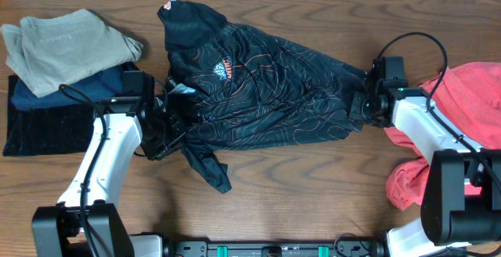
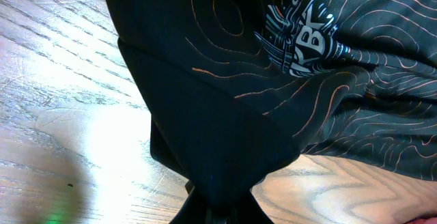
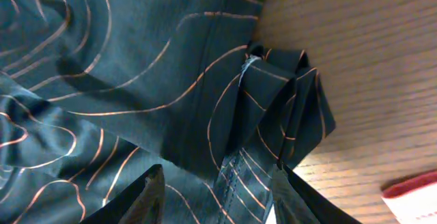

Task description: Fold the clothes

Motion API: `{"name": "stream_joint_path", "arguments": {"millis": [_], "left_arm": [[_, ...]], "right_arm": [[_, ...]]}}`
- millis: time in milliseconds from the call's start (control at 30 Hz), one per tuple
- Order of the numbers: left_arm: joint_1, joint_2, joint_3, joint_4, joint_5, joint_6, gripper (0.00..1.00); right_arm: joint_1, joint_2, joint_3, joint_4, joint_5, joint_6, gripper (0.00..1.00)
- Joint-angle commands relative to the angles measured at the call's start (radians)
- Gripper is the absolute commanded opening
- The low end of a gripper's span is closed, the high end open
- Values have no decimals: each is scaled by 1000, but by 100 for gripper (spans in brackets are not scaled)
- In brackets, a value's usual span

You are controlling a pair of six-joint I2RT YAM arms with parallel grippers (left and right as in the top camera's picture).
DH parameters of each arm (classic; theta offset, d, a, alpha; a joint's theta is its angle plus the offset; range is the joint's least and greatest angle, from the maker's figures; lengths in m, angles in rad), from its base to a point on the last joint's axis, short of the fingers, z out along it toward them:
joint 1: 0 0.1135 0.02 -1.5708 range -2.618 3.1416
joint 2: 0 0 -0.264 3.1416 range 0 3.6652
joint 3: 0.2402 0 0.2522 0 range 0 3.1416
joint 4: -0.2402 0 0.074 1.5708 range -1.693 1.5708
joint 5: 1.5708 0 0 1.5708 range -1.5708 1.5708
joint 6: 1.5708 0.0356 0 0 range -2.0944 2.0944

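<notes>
The clothes in play are a black jersey (image 1: 266,92) with thin orange contour lines, lying crumpled across the middle of the table, its orange chest logo facing up. My left gripper (image 1: 171,129) is at its left edge. In the left wrist view the jersey (image 2: 205,80) funnels into a tight bunch in the left gripper (image 2: 218,214), which is shut on it. My right gripper (image 1: 361,108) is at the bunched right end. Its fingers stand apart, and pleated jersey fabric (image 3: 123,67) lies between them in the open right gripper (image 3: 218,200). Coral-red garments (image 1: 470,92) are heaped at the right edge.
A stack of garments sits at the back left: beige (image 1: 63,45) on top, navy (image 1: 98,85) and black (image 1: 47,124) beneath. Bare wooden table (image 1: 297,186) shows in front of the jersey. A jersey sleeve (image 1: 210,167) trails toward the front.
</notes>
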State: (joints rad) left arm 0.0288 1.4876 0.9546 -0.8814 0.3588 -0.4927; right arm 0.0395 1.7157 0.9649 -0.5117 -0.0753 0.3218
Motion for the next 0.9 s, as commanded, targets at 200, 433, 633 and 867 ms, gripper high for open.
{"name": "stream_joint_path", "arguments": {"millis": [200, 433, 633, 867], "left_arm": [[-2, -4, -4, 3, -15, 14, 6], [-2, -4, -4, 3, -15, 14, 6], [-2, -4, -4, 4, -15, 14, 6], [-2, -4, -4, 8, -15, 14, 6]], "right_arm": [[29, 22, -14, 17, -11, 0, 44], [42, 48, -22, 39, -10, 0, 38], [42, 49, -22, 77, -10, 1, 34], [24, 49, -16, 90, -3, 0, 29]]}}
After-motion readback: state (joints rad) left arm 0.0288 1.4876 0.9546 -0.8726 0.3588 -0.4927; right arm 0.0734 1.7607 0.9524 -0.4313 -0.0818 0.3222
